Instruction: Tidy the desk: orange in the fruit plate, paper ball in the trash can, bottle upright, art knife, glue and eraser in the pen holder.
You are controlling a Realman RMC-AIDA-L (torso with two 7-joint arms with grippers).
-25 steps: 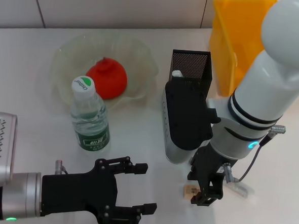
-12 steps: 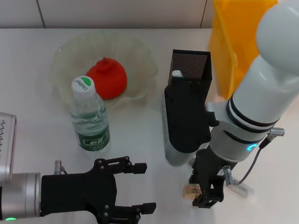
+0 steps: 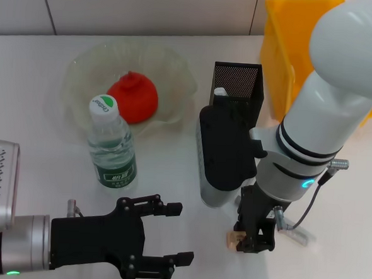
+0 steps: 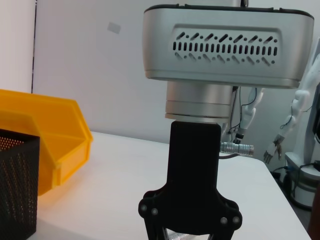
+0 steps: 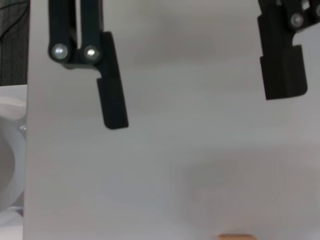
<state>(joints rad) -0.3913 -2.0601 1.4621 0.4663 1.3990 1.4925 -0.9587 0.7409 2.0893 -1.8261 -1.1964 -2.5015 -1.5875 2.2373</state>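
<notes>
The orange (image 3: 133, 97) lies in the fruit plate (image 3: 83, 63). In front of the plate the bottle (image 3: 112, 144) stands upright. My right gripper (image 3: 251, 235) hangs low over the table with its fingers (image 5: 112, 100) open, and the beige eraser (image 3: 232, 240) lies on the table just beside its tips; only a sliver of the eraser (image 5: 237, 236) shows in the right wrist view. The black mesh pen holder (image 3: 238, 82) holds a white-tipped item (image 3: 220, 91). My left gripper (image 3: 167, 236) rests open at the near left. The paper ball is out of view.
The yellow trash can (image 3: 293, 45) stands at the far right, behind the right arm. A small clear item (image 3: 295, 235) lies on the table just right of the right gripper; I cannot tell whether it is the glue or the art knife.
The right arm has shifted slightly left, bringing its gripper closer to the eraser. The left arm has not moved.
</notes>
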